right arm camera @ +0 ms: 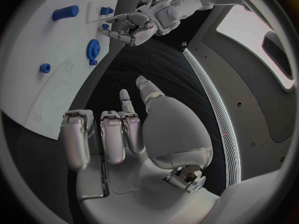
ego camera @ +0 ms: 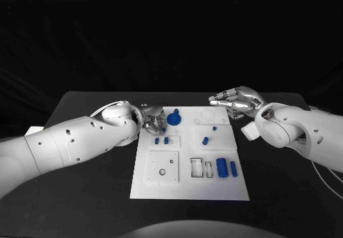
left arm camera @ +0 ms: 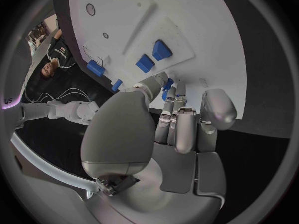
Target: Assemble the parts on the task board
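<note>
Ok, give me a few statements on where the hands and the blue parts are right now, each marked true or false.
1. The blue gear lies on the far part of the task board, right beside the left hand. True.
2. The right hand holds a blue cylinder. False: its fingers are curled in with nothing in them.
3. Two blue cylinders lie side by side on the board's near right part. True.
4. The left hand is at the board's near edge. False: it is at the far left edge, by the gear.
</note>
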You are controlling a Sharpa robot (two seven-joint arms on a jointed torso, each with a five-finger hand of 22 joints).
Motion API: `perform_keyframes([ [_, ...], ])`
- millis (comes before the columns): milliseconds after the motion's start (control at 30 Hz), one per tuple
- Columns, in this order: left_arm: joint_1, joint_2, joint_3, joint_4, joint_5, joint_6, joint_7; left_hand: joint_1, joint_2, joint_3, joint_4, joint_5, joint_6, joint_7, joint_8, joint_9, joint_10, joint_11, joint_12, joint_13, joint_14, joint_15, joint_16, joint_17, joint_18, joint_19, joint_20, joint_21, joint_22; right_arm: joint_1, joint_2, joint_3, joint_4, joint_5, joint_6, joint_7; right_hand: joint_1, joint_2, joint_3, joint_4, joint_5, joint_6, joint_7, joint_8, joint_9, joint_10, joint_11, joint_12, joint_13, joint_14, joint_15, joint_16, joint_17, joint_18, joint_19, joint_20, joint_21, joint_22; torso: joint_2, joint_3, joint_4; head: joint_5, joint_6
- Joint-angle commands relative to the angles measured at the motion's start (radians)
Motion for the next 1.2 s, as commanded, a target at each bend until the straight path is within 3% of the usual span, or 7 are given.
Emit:
perform_keyframes([
  [33,0.0,-0.004,0.0,0.006,0.003,-0.006,0.0,-0.006,-0.003,-0.009,-0.001,-0.001,-0.024,0.001,-0.004,-0.007,-0.013,0.0,-0.007,-0.002,0.04,0.01,-0.005,-0.004,-0.011,0.01,0.008,-0.003,0.0,-0.001,0.001,0.0,-0.004,-0.002,0.013,0.009,0.0,0.011,-0.005,-0.002,0.007,-0.007,0.0,-0.001,-0.001,0.099,0.002,0.003,0.263,0.104,0.008,0.004,0.263,0.002,0.02,0.008,-0.007,0.097,0.0,-0.0004,-0.0002,0.001,0.0],
  [300,0.0,-0.039,0.004,0.026,0.015,-0.046,0.009,0.002,-0.003,-0.025,-0.003,0.0,-0.091,0.006,-0.002,-0.017,-0.055,0.004,-0.01,-0.01,0.038,0.012,-0.01,-0.017,-0.008,0.008,0.011,-0.019,-0.011,-0.001,-0.003,0.0,-0.025,-0.037,0.003,0.004,0.005,0.012,-0.007,-0.008,0.005,-0.01,-0.001,-0.002,-0.001,0.058,0.0,-0.071,0.204,0.104,0.006,0.004,0.263,0.01,0.0,0.006,-0.027,0.06,-0.001,0.0003,0.0,0.0,0.001],
  [467,0.001,-0.08,0.013,0.044,0.116,-0.121,0.068,0.004,0.0,-0.028,-0.003,0.001,-0.089,0.009,0.002,-0.015,-0.06,0.007,-0.009,-0.011,0.037,0.014,-0.012,-0.023,-0.008,0.008,0.012,-0.023,-0.014,-0.001,-0.006,0.0,-0.038,-0.126,-0.007,-0.011,0.019,0.021,0.012,-0.02,-0.01,-0.005,-0.009,0.0,0.0,-0.235,-0.009,-0.627,-0.2,0.095,-0.005,-0.022,0.234,0.028,-0.039,-0.006,-0.072,-0.018,-0.002,-0.0003,0.0008,-0.002,0.003],
  [500,0.001,-0.09,0.014,0.046,0.173,-0.147,0.094,0.004,0.002,-0.029,-0.002,0.001,-0.079,0.01,0.007,-0.013,-0.06,0.009,-0.007,-0.011,0.036,0.015,-0.013,-0.025,-0.006,0.005,0.013,-0.036,-0.025,-0.001,-0.007,0.0,-0.04,-0.153,-0.009,-0.016,0.029,0.023,0.027,-0.026,-0.017,0.001,-0.009,0.001,0.0,-0.361,-0.011,-0.86,-0.364,0.091,-0.007,-0.032,0.223,0.03,-0.042,-0.009,-0.078,-0.027,-0.001,-0.0001,0.0007,-0.002,0.003],
  [667,0.002,-0.138,0.017,0.063,0.577,-0.245,0.266,0.009,0.023,-0.016,0.004,0.002,-0.034,0.016,0.028,-0.008,-0.033,0.013,0.007,-0.007,0.027,0.019,-0.028,-0.053,0.006,-0.015,0.018,-0.104,-0.08,-0.001,-0.013,0.001,-0.038,-0.329,-0.022,-0.053,0.058,0.01,0.117,-0.057,-0.038,0.034,-0.002,-0.002,0.003,-0.43,0.002,-1.183,-0.644,0.086,0.0,-0.058,0.193,0.033,-0.042,-0.007,-0.091,-0.048,0.0,0.0006,-0.0014,-0.002,0.012],
  [933,0.001,-0.216,0.007,0.144,1.369,-0.271,0.536,-0.003,0.047,-0.012,0.02,0.0,-0.008,0.024,0.039,-0.012,-0.016,0.014,0.042,-0.003,-0.1,0.024,-0.19,-0.35,0.063,-0.148,0.027,-0.439,-0.343,0.005,-0.042,0.008,0.027,-0.819,0.001,-0.188,0.053,-0.05,0.261,-0.106,-0.045,0.088,0.001,-0.022,0.007,-0.326,0.014,-1.432,-0.93,0.083,0.011,-0.075,0.172,0.035,-0.036,0.006,-0.102,-0.059,-0.002,-0.0042,0.001,-0.05,0.032],
  [1200,-0.003,-0.26,0.0,0.207,1.558,-0.256,0.595,-0.014,0.048,-0.031,0.023,-0.001,-0.005,0.021,0.042,-0.012,-0.006,0.01,0.067,0.003,-0.125,0.022,-0.216,-0.398,0.072,-0.172,0.025,-0.503,-0.393,0.015,-0.052,0.01,0.094,-1.201,0.1,-0.341,0.02,-0.1,0.262,-0.094,-0.084,0.103,-0.018,-0.038,0.007,-0.341,0.014,-1.487,-0.996,0.068,0.012,-0.126,0.112,0.047,-0.059,0.009,-0.14,-0.118,-0.004,-0.0062,0.0026,-0.076,0.041],
])
